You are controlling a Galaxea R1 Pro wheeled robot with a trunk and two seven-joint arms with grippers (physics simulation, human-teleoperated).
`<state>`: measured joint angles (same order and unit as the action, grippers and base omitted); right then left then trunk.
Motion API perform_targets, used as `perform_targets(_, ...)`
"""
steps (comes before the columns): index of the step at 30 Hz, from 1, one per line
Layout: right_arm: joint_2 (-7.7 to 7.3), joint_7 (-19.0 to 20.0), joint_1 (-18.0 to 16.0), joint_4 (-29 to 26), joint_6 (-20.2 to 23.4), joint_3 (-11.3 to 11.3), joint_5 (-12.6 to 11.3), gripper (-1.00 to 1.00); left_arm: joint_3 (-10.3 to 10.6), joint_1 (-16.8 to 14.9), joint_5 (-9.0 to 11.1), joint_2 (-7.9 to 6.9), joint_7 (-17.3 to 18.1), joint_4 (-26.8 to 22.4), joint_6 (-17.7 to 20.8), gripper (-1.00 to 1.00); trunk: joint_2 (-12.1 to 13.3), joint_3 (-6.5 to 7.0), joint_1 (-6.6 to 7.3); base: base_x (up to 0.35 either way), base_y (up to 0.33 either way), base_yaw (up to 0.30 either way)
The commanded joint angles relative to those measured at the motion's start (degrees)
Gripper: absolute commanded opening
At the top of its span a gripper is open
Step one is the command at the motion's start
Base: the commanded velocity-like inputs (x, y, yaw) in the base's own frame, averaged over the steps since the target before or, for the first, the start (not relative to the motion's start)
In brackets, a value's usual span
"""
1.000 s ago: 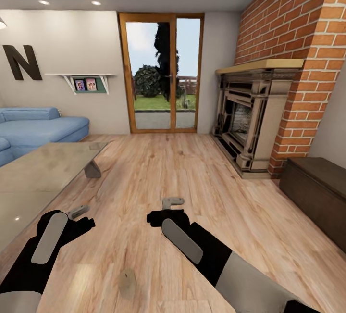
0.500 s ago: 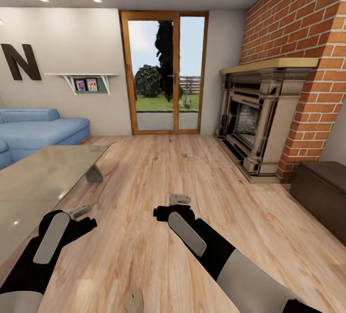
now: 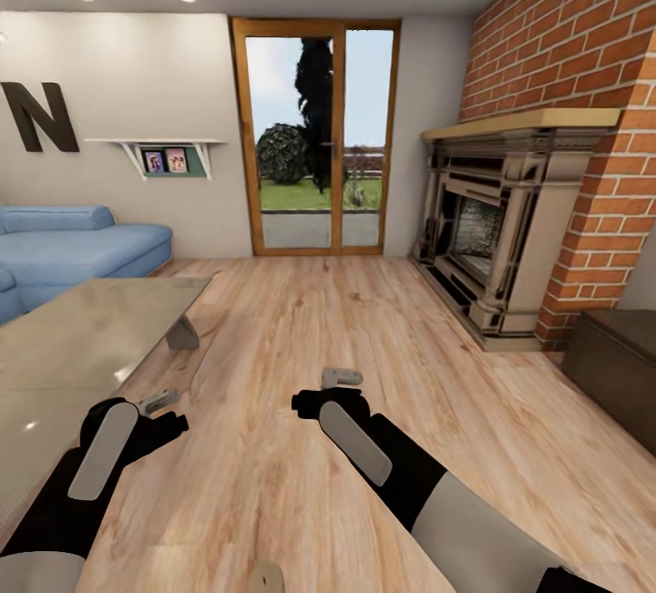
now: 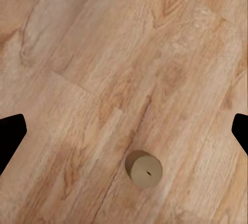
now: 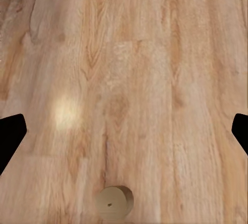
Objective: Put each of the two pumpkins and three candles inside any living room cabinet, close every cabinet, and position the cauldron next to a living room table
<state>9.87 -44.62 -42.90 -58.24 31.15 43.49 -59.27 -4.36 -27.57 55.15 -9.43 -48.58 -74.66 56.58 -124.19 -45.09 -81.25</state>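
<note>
One pale tan candle [image 3: 264, 577] stands upright on the wooden floor at the head view's lower edge, between my two arms. It shows from above as the candle [image 4: 144, 169] and the candle [image 5: 112, 202]. My left gripper [image 3: 157, 401] hangs open over bare floor beside the glossy grey coffee table [image 3: 82, 338]. My right gripper [image 3: 339, 378] is open too, holding nothing. The dark brown cabinet [image 3: 620, 352] stands at the right wall, its front shut. Both wrist views show dark fingertips [image 4: 10, 136] wide apart. Pumpkins and cauldron are out of view.
A brick fireplace [image 3: 492, 229] fills the right side, with a glass door [image 3: 314, 138] at the far wall. A blue sofa [image 3: 73, 247] sits behind the coffee table. Open wooden floor [image 3: 319, 320] runs ahead between table and fireplace.
The whole view has shifted as the camera moved: the candle slid down to the lower edge and the cabinet drifted right. Both arms keep about the same pose, grippers still open.
</note>
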Motion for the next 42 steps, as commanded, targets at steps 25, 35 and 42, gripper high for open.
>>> perform_targets(25, -0.03, -0.46, -0.08, -0.03, 0.65, 0.03, -0.18, 1.0, 5.49, -1.45, 2.62, -0.28, 6.79, 13.26, 0.21, 1.0, -0.03, -0.07, -0.01, 0.274, 0.019, 0.0)
perform_targets(35, -0.03, -0.3, -0.08, 0.05, 0.95, -0.01, -0.56, 1.0, 9.87, -3.59, 2.25, 0.42, 10.9, 20.61, 0.13, 1.0, -0.03, -0.07, -0.01, 0.004, 0.0, 0.0)
perform_targets(42, -0.03, -0.31, -0.08, 0.07, 0.87, 0.01, -0.37, 1.0, 15.29, -3.48, 1.99, 0.59, 12.04, 25.03, -5.75, 1.0, -0.03, -0.07, -0.01, 0.0, 0.0, 0.0)
